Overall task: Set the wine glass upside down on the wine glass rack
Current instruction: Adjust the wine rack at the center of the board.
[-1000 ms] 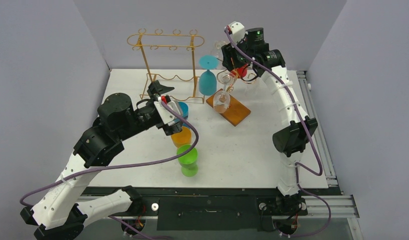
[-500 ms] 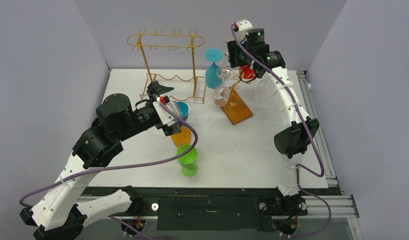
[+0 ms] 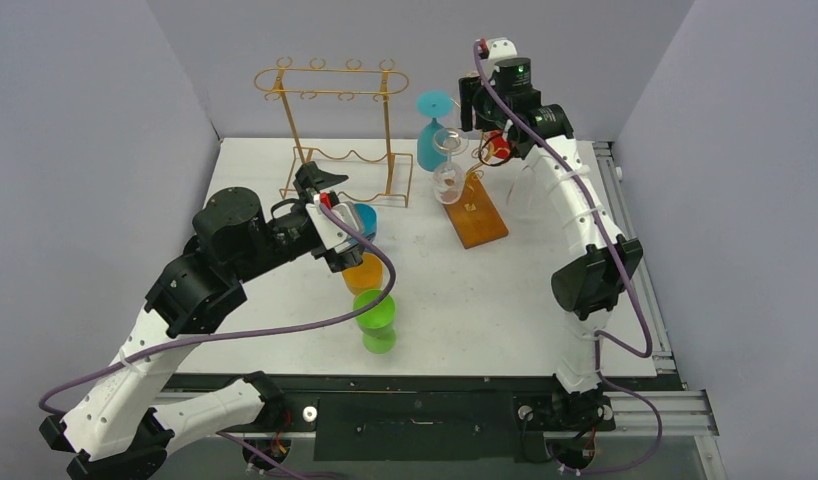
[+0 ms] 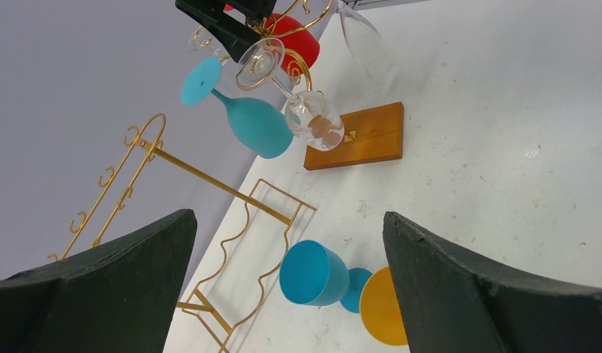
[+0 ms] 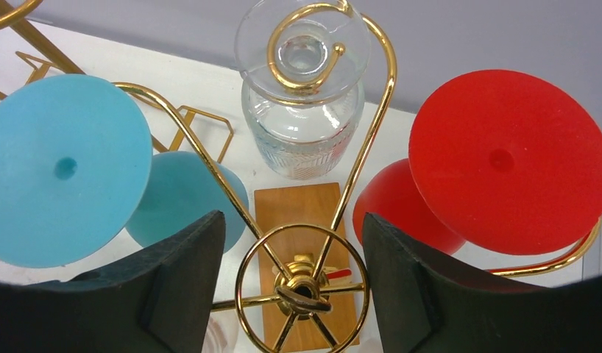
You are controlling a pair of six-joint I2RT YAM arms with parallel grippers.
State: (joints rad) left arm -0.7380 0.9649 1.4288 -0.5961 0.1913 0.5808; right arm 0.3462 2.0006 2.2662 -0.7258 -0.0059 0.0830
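Glassware hangs on the small gold rack (image 5: 302, 290) with its wooden base (image 3: 480, 215): the clear wine glass (image 5: 302, 110) sits bowl-down in a spiral hook, between a blue glass (image 5: 62, 169) and a red glass (image 5: 504, 162) hung the same way. Directly above the rack's hub hovers the right pincer (image 5: 292, 250), fingers spread and gripping nothing. The left pincer (image 4: 287, 220) is spread wide and empty over a blue cup (image 4: 313, 273) and an orange cup (image 4: 383, 309) on the surface (image 3: 505, 300).

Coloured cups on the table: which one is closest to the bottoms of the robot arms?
The green cup. It stands nearest the front edge; the orange cup is behind it, the blue cup farther back.
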